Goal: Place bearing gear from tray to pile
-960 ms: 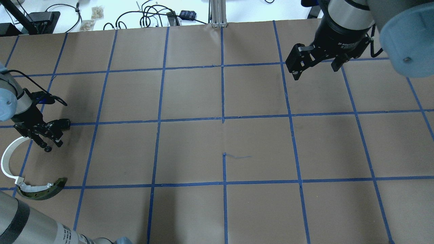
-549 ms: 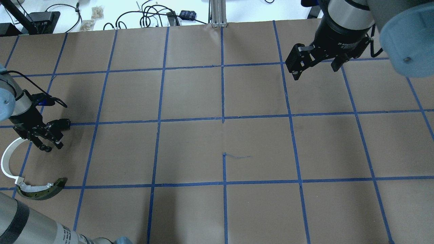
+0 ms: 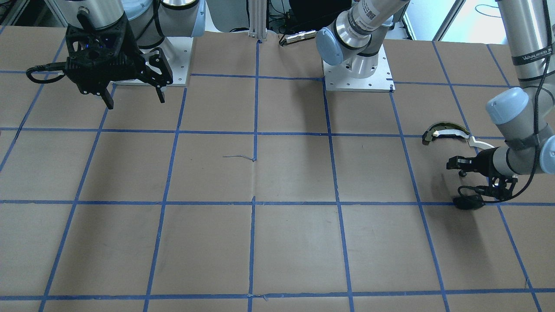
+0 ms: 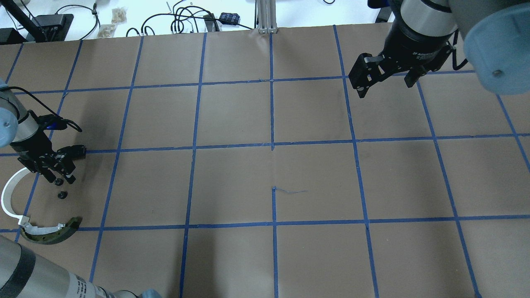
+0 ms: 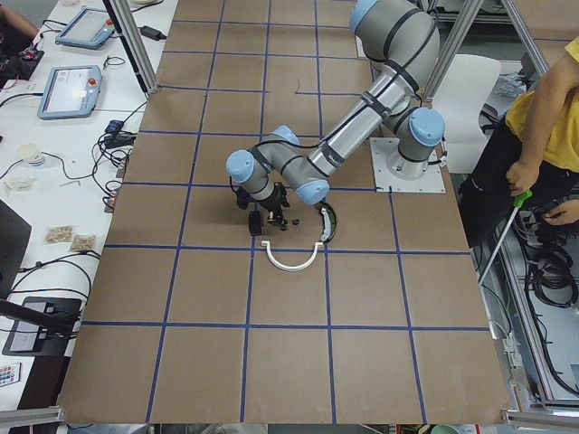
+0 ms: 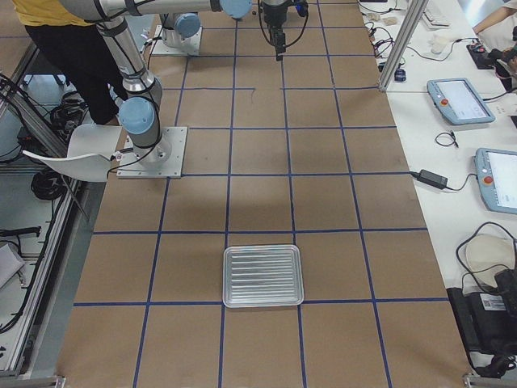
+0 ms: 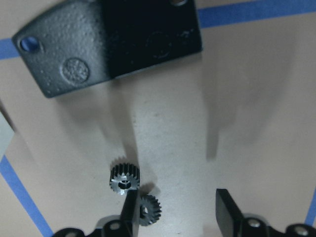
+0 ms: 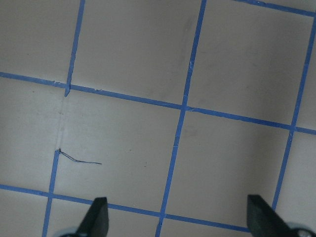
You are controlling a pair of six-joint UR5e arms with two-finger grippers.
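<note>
Two small black bearing gears (image 7: 124, 177) (image 7: 147, 209) lie on the brown paper in the left wrist view, one just beyond my left finger, one just inside it. My left gripper (image 7: 177, 212) is open and holds nothing. In the overhead view it (image 4: 62, 176) hovers low over the pile, with one gear (image 4: 62, 194) lying free just nearer the robot. The pile holds a white arc strip (image 4: 6, 194), a dark curved piece (image 4: 54, 234) and a flat black plate (image 7: 108, 44). My right gripper (image 4: 385, 85) is open and empty, high at the far right. The tray (image 6: 262, 276) looks empty.
Blue tape lines (image 4: 272, 145) divide the paper-covered table into squares. Cables and small boxes (image 4: 186, 18) lie beyond the far edge. A person in yellow (image 5: 552, 99) stands behind the robot bases.
A gear that sat at my left gripper's fingertips now lies free on the paper. The left gripper has shifted slightly left. The right arm has not moved.
</note>
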